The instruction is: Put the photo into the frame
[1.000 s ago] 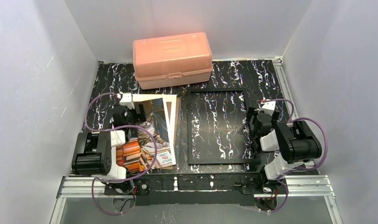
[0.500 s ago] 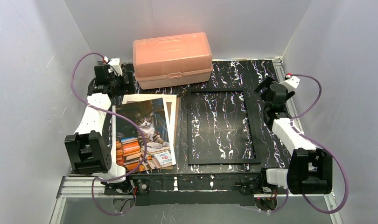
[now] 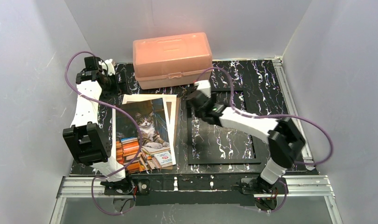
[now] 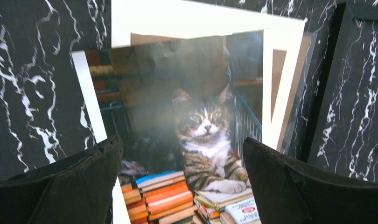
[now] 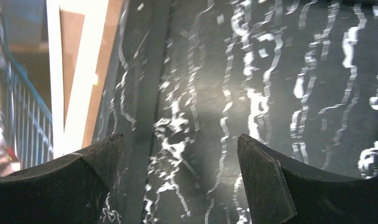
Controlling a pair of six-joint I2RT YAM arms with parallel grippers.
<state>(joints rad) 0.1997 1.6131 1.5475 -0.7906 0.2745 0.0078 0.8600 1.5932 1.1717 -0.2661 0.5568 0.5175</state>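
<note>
Left tool (image 4: 181, 141) wide open, pointed at the photo (image 3: 143, 135); right tool (image 5: 178, 137) open too, over the frame (image 3: 220, 161)'s left edge.

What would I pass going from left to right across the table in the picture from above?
Left arm → photo → frame. The peach box and the right arm stretch over these, so they have no clear place in the line.
</note>
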